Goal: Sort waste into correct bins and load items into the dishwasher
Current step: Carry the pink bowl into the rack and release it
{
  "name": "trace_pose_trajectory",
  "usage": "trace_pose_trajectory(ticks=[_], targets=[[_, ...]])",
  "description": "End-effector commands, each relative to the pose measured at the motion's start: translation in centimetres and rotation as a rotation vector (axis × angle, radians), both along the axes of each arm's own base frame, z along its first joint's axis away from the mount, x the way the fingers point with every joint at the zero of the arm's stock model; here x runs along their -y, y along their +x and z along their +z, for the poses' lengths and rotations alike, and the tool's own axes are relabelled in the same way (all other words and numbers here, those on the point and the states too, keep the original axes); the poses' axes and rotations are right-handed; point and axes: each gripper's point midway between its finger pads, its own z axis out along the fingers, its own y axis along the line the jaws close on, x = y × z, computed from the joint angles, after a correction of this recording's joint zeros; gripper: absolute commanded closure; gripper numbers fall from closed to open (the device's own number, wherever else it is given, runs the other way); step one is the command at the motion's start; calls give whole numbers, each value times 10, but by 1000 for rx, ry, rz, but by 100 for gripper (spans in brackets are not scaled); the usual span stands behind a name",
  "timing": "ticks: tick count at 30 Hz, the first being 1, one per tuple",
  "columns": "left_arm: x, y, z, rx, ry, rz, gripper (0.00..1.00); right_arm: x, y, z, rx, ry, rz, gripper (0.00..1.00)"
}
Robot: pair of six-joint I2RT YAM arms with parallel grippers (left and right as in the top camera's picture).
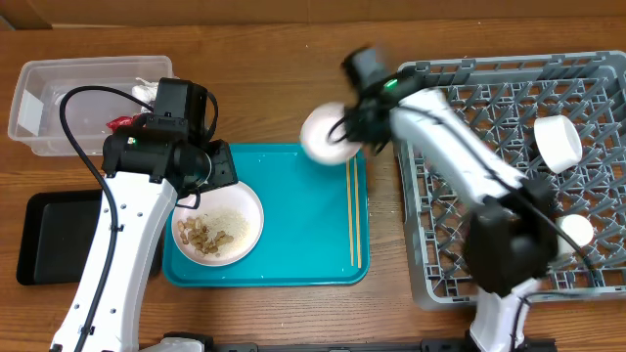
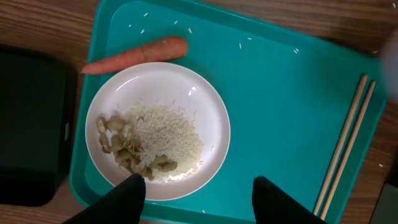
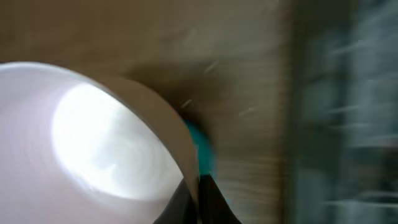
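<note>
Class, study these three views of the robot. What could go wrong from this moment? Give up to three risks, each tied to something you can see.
1. The right jaws pinch only the rim of the bowl, and that view is blurred, suggesting speed; it may slip.
2. The open left jaws hover well above the plate, piled with loose rice; tilting could scatter it onto the tray, where stray grains lie.

Bare floor of the teal tray (image 1: 303, 205) between plate (image 1: 256, 210) and chopsticks (image 1: 354, 215) is open from above. Right arm (image 1: 445, 127) with its held bowl (image 1: 321, 135) overhangs the tray corner and the left edge of the dish rack (image 1: 489, 93).
</note>
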Motion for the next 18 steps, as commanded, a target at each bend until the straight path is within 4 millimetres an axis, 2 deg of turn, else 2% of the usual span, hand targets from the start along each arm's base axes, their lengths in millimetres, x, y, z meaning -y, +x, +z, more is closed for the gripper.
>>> trace_pose_trajectory(ticks=[1, 4, 6, 9, 10, 11, 13, 18], targets=[[1, 4, 2, 10, -5, 5, 42, 94, 27, 117, 348, -271, -181, 96], [1, 6, 3, 20, -6, 5, 42, 168, 21, 154, 444, -566, -376, 96], [1, 6, 3, 20, -6, 5, 42, 209, 9, 175, 500, -738, -549, 96], [1, 6, 3, 20, -6, 5, 42, 253, -4, 194, 586, -913, -752, 96], [1, 6, 3, 20, -6, 5, 42, 258, -4, 194, 593, -923, -773, 96], [1, 6, 3, 21, -5, 5, 42, 275, -4, 189, 592, -932, -824, 96], [1, 7, 3, 24, -5, 5, 41, 295, -6, 178, 572, -946, -868, 96], [1, 7, 3, 22, -4, -2, 41, 337, -14, 154, 492, -1011, -921, 96]])
